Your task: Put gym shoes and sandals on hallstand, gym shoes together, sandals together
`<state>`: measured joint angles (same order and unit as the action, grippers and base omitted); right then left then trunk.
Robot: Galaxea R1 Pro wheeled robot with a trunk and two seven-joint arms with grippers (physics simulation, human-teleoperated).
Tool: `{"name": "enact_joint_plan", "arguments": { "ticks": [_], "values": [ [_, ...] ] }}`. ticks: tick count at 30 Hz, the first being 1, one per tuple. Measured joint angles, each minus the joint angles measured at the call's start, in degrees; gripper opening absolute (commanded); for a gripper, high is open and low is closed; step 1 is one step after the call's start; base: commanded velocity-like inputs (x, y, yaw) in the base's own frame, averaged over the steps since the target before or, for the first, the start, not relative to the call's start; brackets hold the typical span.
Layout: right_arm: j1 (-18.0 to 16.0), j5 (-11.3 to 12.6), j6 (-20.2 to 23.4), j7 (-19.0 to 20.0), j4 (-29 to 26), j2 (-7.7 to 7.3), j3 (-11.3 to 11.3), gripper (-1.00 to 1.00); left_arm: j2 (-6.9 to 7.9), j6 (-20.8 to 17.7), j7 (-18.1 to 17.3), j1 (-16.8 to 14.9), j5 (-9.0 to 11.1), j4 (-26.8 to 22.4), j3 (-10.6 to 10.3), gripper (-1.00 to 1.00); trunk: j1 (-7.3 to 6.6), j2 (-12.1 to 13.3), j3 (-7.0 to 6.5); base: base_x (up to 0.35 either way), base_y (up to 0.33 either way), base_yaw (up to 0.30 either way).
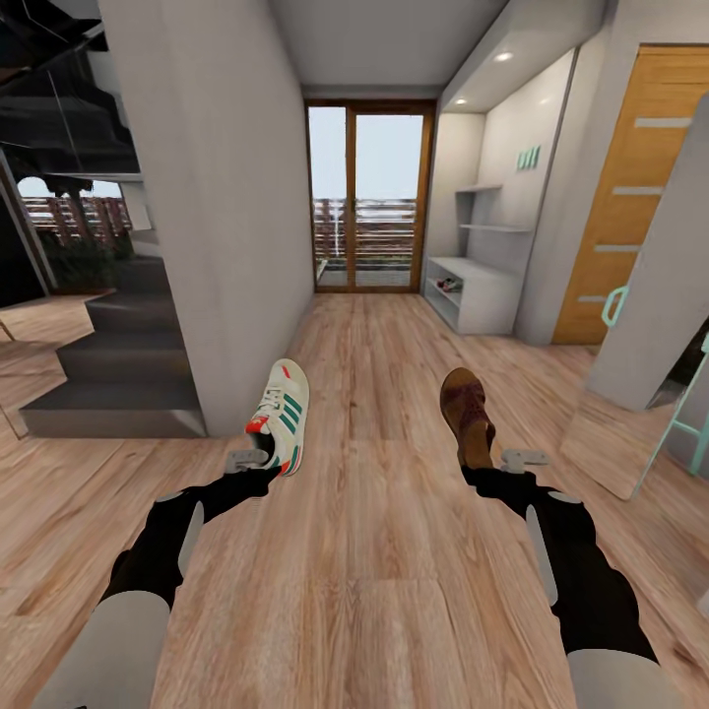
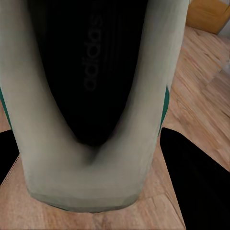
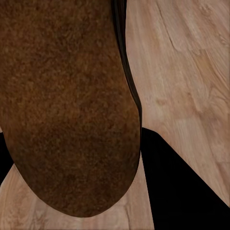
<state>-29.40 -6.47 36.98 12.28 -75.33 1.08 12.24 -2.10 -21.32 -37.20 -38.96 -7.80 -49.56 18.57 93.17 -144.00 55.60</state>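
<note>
A white gym shoe (image 1: 283, 416) is gripped at its heel by the left gripper (image 1: 258, 463), above the corridor floor (image 1: 374, 551). A brown sandal (image 1: 467, 415) is clamped by the right gripper (image 1: 489, 465). The hallstand (image 1: 475, 291) is seen far ahead, right.

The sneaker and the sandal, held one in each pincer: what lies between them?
Nothing: in the head view, between the sneaker and the sandal shows only bare wood floor.
</note>
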Motion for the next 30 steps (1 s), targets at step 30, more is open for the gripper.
{"name": "enact_joint_plan", "arguments": {
  "ticks": [30],
  "values": [
    [0.0, 0.0, 0.0, 0.0, 0.0, -0.03, 0.1, -1.00, 0.00, 0.0, 0.0, 0.0, 0.0, 0.0, 0.0, -1.00, 0.00, 0.0, 0.00, 0.349, 0.000, 0.000]
  ]
}}
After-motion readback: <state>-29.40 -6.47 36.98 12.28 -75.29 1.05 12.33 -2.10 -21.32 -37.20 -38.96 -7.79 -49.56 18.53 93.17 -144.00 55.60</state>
